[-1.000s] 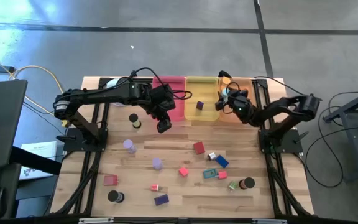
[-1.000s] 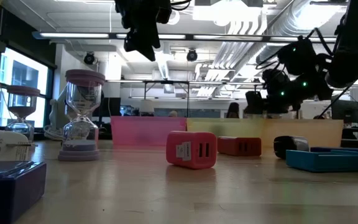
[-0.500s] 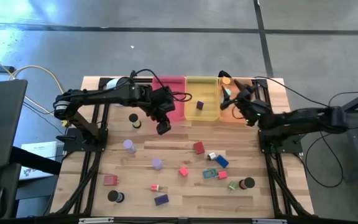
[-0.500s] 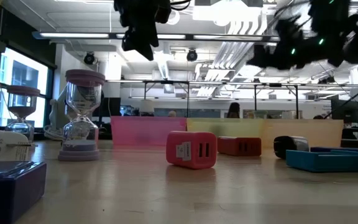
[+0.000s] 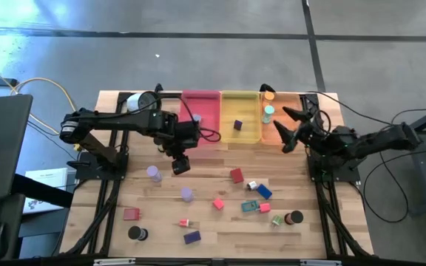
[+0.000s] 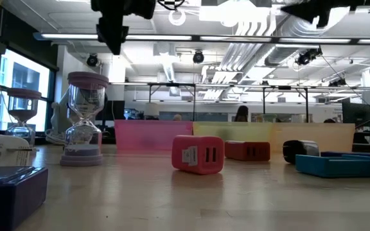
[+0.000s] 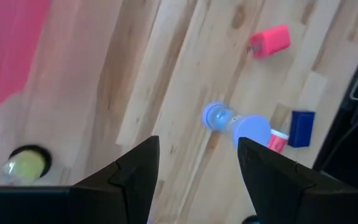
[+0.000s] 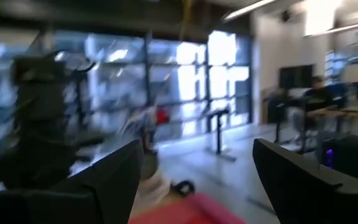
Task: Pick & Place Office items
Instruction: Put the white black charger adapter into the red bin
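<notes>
Left gripper (image 5: pixel 180 164) hovering, jaws parted and empty, above lavender hourglass (image 5: pixel 154 173) near left table edge | right gripper (image 5: pixel 290 127) gaping empty by orange tray (image 5: pixel 283 137) | hourglass likely light, fragile: pinch its waist

Office items (image 5: pixel 237 175) on table (image 5: pixel 213 229), before three trays (image 5: pixel 239 118).

Pink (image 5: pixel 200 103), yellow (image 5: pixel 240 137), orange trays (image 5: pixel 272 137) along table (image 5: pixel 220 229) edge.

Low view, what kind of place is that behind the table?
Probably an open-plan lab or office workspace: exposed ceiling ducts, strip lights, tall windows and people seated at desks far behind the wooden table.
</notes>
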Controlling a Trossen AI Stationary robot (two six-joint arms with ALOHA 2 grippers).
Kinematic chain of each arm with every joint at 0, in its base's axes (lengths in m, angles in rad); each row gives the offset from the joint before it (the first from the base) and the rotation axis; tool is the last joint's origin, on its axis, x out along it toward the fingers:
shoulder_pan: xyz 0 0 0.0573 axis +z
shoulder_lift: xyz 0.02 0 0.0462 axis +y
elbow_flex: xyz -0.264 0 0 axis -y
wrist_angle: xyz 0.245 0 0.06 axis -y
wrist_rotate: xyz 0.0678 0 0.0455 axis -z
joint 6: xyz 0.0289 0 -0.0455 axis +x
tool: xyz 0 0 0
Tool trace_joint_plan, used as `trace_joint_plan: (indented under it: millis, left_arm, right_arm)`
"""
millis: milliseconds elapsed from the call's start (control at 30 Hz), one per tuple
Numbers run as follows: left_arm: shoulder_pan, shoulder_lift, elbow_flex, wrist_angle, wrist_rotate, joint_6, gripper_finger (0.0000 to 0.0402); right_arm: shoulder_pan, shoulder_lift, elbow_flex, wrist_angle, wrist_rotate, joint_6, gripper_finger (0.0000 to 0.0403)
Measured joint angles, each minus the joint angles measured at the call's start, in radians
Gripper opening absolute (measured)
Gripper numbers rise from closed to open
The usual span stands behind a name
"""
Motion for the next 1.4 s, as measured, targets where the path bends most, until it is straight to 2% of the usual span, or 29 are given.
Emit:
trace_joint_plan:
  millis: [67,167,267,333,400,600,700,800,933,1100,1400]
  left_arm:
    - [-0.019,-0.006,0.0,-0.004,-0.041,-0.019,0.0212]
    - [-0.048,-0.017,0.0,-0.007,-0.092,-0.038,0.0212]
    - [-0.079,-0.027,0.0,-0.008,-0.129,-0.061,0.0212]
    - [-0.103,-0.03,0.0,-0.011,-0.154,-0.08,0.0212]
    - [-0.128,-0.034,0.0,-0.02,-0.175,-0.101,0.0212]
    - [-0.183,-0.053,0.0,-0.104,-0.224,-0.133,0.0212]
    - [-0.202,-0.062,0.0,-0.112,-0.268,-0.12,0.0212]
    - [-0.227,-0.065,0.0,-0.11,-0.278,-0.115,0.0212]
    - [-0.278,-0.065,0.0,-0.113,-0.281,-0.114,0.0212]
    - [-0.332,-0.065,0.0,-0.112,-0.293,-0.114,0.0212]
    - [-0.403,-0.065,0.0,-0.109,-0.358,-0.13,0.0212]
  right_arm:
    - [0.057,-0.002,0.097,-0.211,0.023,0.014,0.0293]
    - [0.11,0.038,0.241,-0.449,0.06,0.135,0.0293]
    - [0.126,0.083,0.361,-0.651,0.059,0.283,0.0293]
    - [0.138,0.116,0.425,-0.761,0.022,0.389,0.0293]
    - [0.141,0.156,0.478,-0.853,-0.054,0.488,0.0293]
    - [0.141,0.288,0.562,-1.101,-0.443,0.739,0.0293]
    - [0.141,0.346,0.561,-1.199,-0.55,0.86,0.0293]
    - [0.135,0.401,0.562,-1.269,-0.562,0.984,0.0293]
    - [0.12,0.467,0.562,-1.269,-0.558,1.077,0.0293]
    - [0.121,0.55,0.562,-1.191,-0.559,1.086,0.0293]
    - [0.121,0.697,0.562,-1.069,-0.633,1.144,0.0293]
